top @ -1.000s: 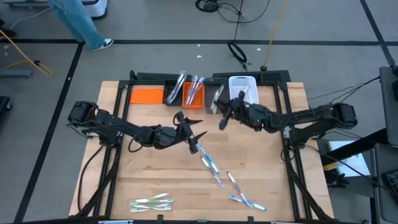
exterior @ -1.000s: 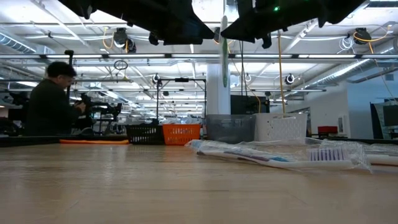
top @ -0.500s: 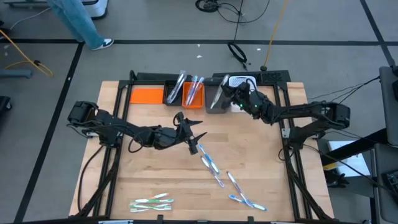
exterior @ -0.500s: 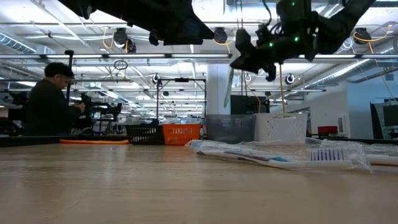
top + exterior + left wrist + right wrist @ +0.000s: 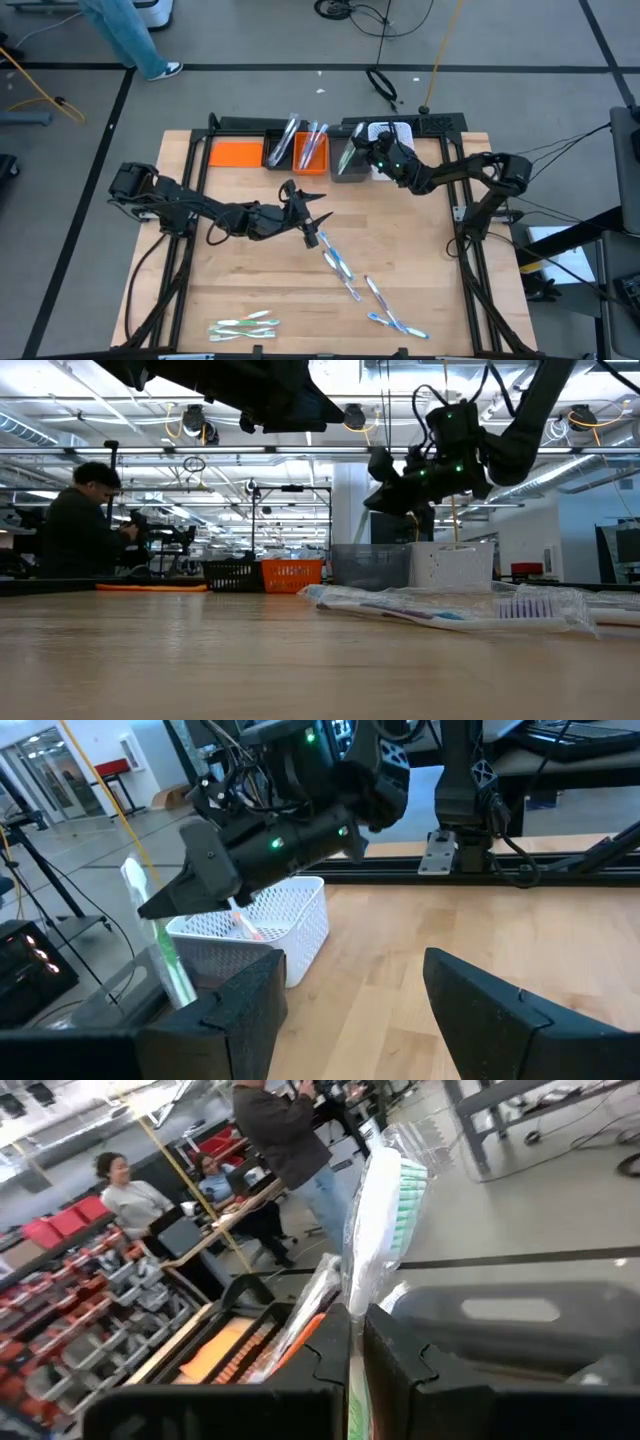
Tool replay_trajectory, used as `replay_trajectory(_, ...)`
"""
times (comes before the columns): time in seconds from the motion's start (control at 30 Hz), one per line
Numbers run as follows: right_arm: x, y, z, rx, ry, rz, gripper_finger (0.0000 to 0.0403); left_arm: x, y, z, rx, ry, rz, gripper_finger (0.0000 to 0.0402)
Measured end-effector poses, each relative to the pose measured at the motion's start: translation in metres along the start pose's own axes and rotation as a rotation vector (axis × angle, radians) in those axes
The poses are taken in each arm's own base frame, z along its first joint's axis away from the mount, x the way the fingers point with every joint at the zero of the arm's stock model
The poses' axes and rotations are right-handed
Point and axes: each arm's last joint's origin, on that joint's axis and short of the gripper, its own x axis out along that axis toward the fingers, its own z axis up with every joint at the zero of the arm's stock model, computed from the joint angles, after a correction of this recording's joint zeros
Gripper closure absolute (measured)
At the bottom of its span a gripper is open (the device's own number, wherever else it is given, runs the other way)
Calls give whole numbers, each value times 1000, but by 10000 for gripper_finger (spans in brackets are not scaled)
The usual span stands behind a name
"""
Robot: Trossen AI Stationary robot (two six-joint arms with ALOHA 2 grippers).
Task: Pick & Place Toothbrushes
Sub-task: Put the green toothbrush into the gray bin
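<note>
Change: right gripper carried from just in front of the bin row to over the grey bin since a second ago, wrapped green toothbrush brought along; left arm and loose brushes unchanged.
Right gripper: fingers pressed together on the green toothbrush, bristle head standing up above them; hanging over the grey bin, beside the white basket.
Left gripper: fingers spread apart, gripping nothing; poised near the table's centre, just above the upper end of the diagonal line of brushes.
Loose toothbrushes: strung diagonally from the centre toward the near right corner, flat on the wooden table.
Second cluster: several more wrapped brushes lying together at the near left edge, well apart from both grippers.
Sorted brushes: some leaning in the black bin and in the orange bin; one pink-accented brush visible inside the white basket.
Far left: flat orange sheet.
Low view: wrapped purple-bristled brush lying in the foreground.
Background: seated person beyond the table.
</note>
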Motion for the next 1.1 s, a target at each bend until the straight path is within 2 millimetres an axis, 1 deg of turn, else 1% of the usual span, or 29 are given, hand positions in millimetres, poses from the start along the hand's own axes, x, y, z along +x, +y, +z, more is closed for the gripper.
replay_trajectory(0.17, 3, -4, -6, 32, 24, 8, 395, 0, 0, 0, 0, 0, 0, 160)
replay_trajectory(0.4, 3, -4, -8, 34, 28, 7, 395, 0, 0, 0, 0, 0, -1, 160)
replay_trajectory(0.6, 3, -5, -8, 41, 36, 1, 377, 0, 0, 0, 0, 0, -1, 160)
replay_trajectory(0.83, 3, -6, -10, 7, 53, -11, 374, 0, 0, 0, 0, 0, -1, 160)
replay_trajectory(0.97, 3, -6, -11, 2, 59, -15, 357, 0, 0, 0, -2, 0, -1, 160)
replay_trajectory(1.1, 3, -7, -11, -1, 64, -20, 322, 0, 0, 0, -4, 0, -1, 160)
